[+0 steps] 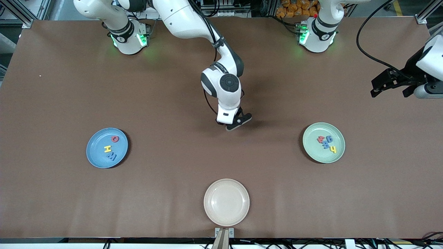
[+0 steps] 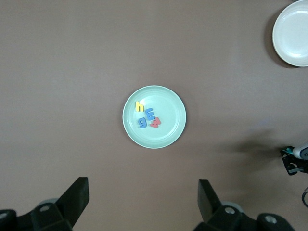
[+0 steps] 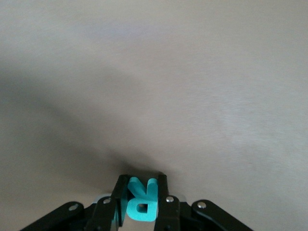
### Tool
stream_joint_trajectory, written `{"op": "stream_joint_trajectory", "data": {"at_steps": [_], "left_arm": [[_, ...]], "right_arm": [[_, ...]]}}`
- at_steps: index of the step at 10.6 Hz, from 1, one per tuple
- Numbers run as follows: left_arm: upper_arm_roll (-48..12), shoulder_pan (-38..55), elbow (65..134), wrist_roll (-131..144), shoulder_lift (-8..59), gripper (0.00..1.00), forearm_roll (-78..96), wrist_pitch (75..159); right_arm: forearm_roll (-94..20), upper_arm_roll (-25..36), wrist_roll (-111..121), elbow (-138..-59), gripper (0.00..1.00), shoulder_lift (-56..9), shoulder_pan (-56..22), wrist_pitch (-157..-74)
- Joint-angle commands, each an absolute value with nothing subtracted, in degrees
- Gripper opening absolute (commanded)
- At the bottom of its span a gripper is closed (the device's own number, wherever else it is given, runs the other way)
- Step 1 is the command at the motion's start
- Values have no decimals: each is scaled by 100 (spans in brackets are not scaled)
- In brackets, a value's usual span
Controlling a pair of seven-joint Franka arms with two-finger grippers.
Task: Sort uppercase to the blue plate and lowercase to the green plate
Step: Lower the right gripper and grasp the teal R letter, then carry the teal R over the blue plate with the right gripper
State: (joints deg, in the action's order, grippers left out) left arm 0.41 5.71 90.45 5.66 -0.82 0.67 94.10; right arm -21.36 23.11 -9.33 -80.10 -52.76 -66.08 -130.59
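My right gripper [image 1: 238, 123] [image 3: 142, 179] hangs low over the middle of the table, shut on an uppercase teal R [image 3: 142, 201]. The blue plate [image 1: 96, 154] toward the right arm's end holds a red Q [image 1: 115, 139], a yellow H [image 1: 107, 149] and a blue M [image 1: 112, 157]. On the green plate [image 1: 316, 154] [image 2: 169, 102] toward the left arm's end lie the lowercase letters: red w [image 1: 321, 139], blue g [image 1: 330, 139], blue m [image 1: 325, 145] and yellow h [image 1: 333, 149]. My left gripper [image 1: 389, 92] [image 2: 143, 197] waits high near its end of the table, open and holding nothing.
A cream-beige plate [image 1: 226, 202] [image 2: 293, 31] with nothing in it sits near the table's front edge, nearer to the front camera than my right gripper. Both arm bases stand along the table's back edge.
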Motion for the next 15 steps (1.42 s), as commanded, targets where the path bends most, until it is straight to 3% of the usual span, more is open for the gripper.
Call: {"op": "stream_joint_trajectory", "data": {"at_steps": [1,3,6,10,15], "left_arm": [[123,677,9026,650,-132,100,-70,9308],[123,677,9026,650,-132,100,-62,9308],[114,677,9026,650,-123,100,-44,9308],[97,677,9026,659,-132,100,-44,9308],[114,677,9026,659,-141,100,-88,9281]], "right_arm": [[-2136,2285,-1204,-8077,0,-5186,-6391,-13043],[-2127,2355,-1222,-8051,0,-5072,-6101,-12947],[-2040,3109,-1064,-8051,0,-5071,-5968,-12772],[-2100,4067,1013,-8051,0,-5071,-5460,-12069],[-2144,4184,3440,-8059,0,-4940,-4107,-11095]]}}
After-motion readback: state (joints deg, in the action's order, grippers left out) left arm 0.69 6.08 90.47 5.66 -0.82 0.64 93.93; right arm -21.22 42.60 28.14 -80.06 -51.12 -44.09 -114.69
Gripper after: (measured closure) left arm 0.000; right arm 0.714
